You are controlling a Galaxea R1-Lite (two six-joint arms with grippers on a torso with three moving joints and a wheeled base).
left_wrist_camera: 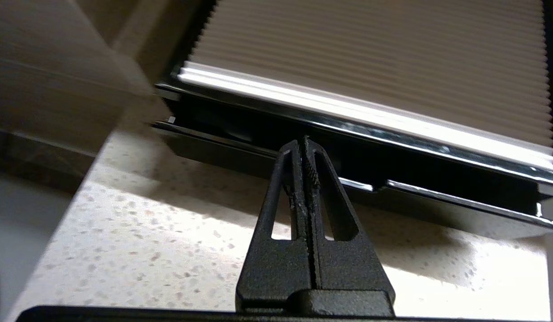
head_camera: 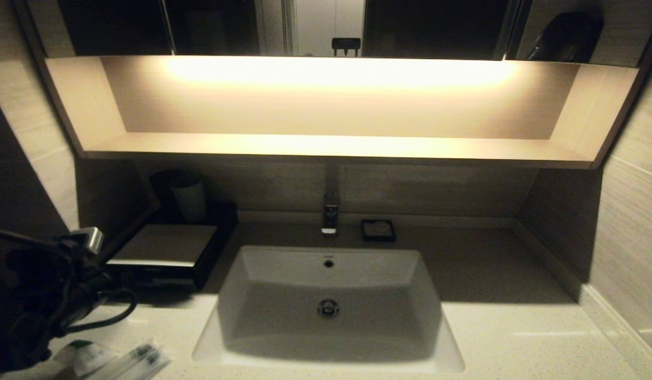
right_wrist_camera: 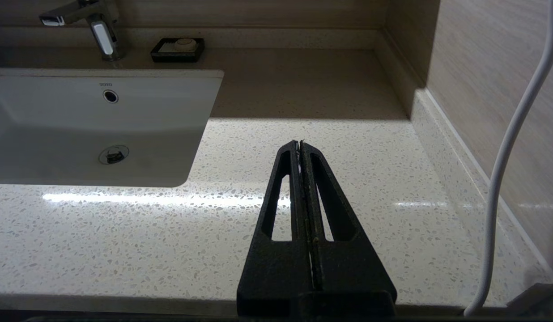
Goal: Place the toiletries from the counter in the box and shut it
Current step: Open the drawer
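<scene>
Plastic-wrapped toiletries [head_camera: 120, 359] lie unpacked nearer the camera than the empty, pinched-shut left gripper [left_wrist_camera: 304, 142], which noses at the box [left_wrist_camera: 348, 147] drawer, seemingly barely open.

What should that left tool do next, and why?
Probably ease its shut tip forward to catch the drawer front and draw it out: the left tool sits right before the box, while the toiletries lie on the counter.
</scene>
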